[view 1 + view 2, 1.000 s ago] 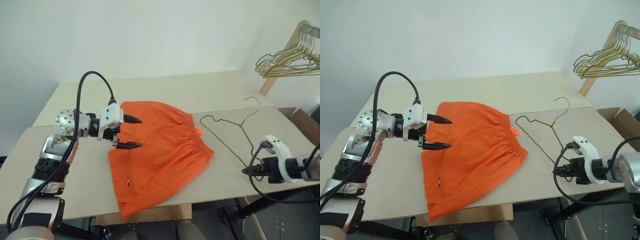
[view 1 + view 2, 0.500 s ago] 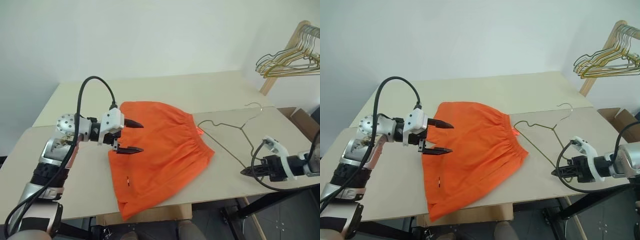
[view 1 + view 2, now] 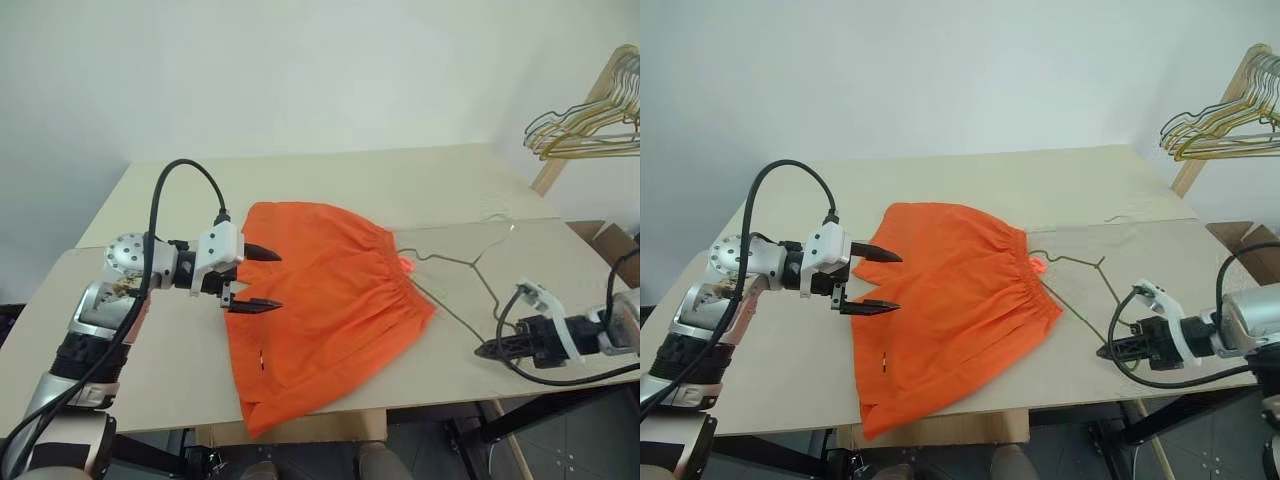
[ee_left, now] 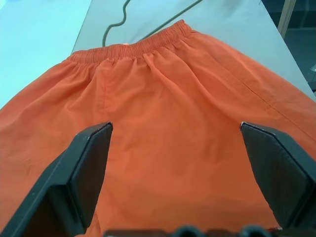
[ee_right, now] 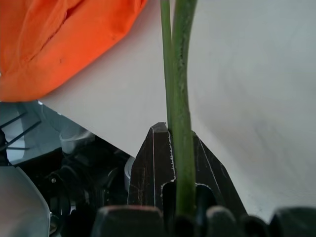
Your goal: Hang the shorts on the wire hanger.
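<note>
Shorts: flat on the worktop, waistband toward the hanger.
Hanger: just beside the waistband.
Left tool: spread wide over the shorts, holding nothing.
Right tool: clamped on the hanger's wire.

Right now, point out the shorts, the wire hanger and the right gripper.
the shorts [image 3: 325, 290]: left eye view, middle of the orange fabric.
the wire hanger [image 3: 443, 257]: left eye view, upper wire near the waistband.
the right gripper [image 3: 1106, 352]: right eye view, tips of the shut fingers clamped on the wire.
</note>
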Controlling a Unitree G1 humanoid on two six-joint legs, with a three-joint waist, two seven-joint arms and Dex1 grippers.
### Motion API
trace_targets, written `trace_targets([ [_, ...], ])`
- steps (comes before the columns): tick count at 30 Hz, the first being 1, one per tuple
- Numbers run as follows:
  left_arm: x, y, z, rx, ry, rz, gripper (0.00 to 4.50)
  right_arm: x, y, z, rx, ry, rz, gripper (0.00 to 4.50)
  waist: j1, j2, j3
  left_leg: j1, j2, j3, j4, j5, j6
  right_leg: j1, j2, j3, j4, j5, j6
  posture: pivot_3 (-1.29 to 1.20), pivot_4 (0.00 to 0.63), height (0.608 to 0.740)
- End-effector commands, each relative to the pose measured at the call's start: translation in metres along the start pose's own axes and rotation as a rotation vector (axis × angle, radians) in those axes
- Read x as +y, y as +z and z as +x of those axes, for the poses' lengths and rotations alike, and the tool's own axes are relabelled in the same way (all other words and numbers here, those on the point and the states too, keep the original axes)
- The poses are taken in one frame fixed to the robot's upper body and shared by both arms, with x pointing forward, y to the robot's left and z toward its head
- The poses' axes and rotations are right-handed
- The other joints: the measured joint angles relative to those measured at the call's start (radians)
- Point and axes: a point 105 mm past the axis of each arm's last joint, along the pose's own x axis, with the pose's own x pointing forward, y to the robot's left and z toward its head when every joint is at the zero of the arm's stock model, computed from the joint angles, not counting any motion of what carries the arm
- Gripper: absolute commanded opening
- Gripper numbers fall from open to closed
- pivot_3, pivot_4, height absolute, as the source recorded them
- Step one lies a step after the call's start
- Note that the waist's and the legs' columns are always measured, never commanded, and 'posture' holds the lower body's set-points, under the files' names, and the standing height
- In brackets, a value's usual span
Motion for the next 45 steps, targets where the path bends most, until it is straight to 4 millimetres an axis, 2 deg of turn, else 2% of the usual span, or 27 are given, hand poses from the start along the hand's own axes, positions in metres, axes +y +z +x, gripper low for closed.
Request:
trace_targets([
  [1,0.004,0.015,-0.007,-0.025,0.025,0.056,4.47,0.003,-0.003,-0.007,0.012,0.009,-0.031,0.0,0.003,0.0,0.0,0.0,0.0,0.0,0.0,0.0,0.0,0.0,0.0,0.0,0.0,0.0,0.0,-0.08,0.02,0.74],
  [5,0.002,0.014,-0.007,-0.026,0.024,0.053,4.47,0.008,-0.005,-0.017,-0.012,0.04,-0.024,0.0,0.011,0.0,0.0,0.0,0.0,0.0,0.0,0.0,0.0,0.0,0.0,0.0,0.0,0.0,0.0,-0.09,0.024,0.74],
  [12,0.0,0.012,-0.006,-0.024,0.009,0.052,4.47,0.046,-0.05,-0.025,0.152,0.163,-0.063,0.0,0.035,0.0,0.001,0.0,0.0,0.0,0.001,0.0,0.0,0.0,0.0,-0.001,0.0,0.0,0.001,-0.09,0.032,0.74],
  [15,-0.002,0.011,-0.005,-0.024,0.001,0.053,4.47,0.057,-0.06,-0.022,0.174,0.191,-0.065,0.0,0.037,0.0,0.001,0.0,0.001,0.001,0.001,0.0,0.0,0.0,0.001,0.0,0.0,-0.002,0.004,-0.09,0.029,0.74],
  [21,-0.001,0.013,-0.002,-0.028,-0.007,0.065,4.47,0.03,-0.038,-0.009,0.045,0.111,0.008,0.0,0.039,-0.001,0.001,0.0,0.001,0.002,0.001,0.0,0.0,0.001,0.001,0.0,0.0,-0.001,0.001,-0.09,0.017,0.74],
  [24,0.0,0.013,-0.003,-0.027,-0.006,0.07,4.47,0.024,-0.031,-0.001,0.028,0.105,0.036,0.0,0.045,-0.001,0.001,0.0,0.001,0.002,0.001,0.0,0.0,0.0,0.001,0.0,0.0,0.0,0.0,-0.09,0.017,0.74],
  [28,-0.001,0.013,-0.004,-0.017,-0.005,0.078,4.47,0.039,-0.035,0.016,0.082,0.195,0.004,0.0,0.049,-0.001,0.001,-0.001,0.001,0.001,0.001,0.0,0.0,0.0,0.001,0.0,0.0,0.0,0.0,-0.08,0.019,0.74],
  [32,-0.003,0.013,-0.007,-0.008,-0.003,0.08,4.47,0.044,-0.04,0.02,0.114,0.23,-0.006,0.0,0.051,-0.001,0.001,-0.001,0.001,0.001,0.001,0.0,0.0,0.0,0.001,0.0,0.0,0.0,0.0,-0.05,0.024,0.74],
  [38,-0.005,0.012,-0.009,-0.002,0.001,0.076,4.47,0.034,-0.015,0.032,0.017,0.245,0.059,0.0,0.049,-0.001,0.001,0.0,0.001,0.002,0.001,0.0,0.0,0.0,0.002,0.0,0.0,0.0,-0.001,-0.02,0.013,0.74],
  [45,-0.007,0.012,-0.013,0.007,0.01,0.08,4.47,0.045,-0.016,0.042,0.052,0.319,0.029,0.0,0.077,-0.001,0.001,-0.001,0.001,0.001,0.001,0.0,0.0,0.0,0.001,-0.001,0.0,0.0,-0.001,0.0,0.002,0.74],
])
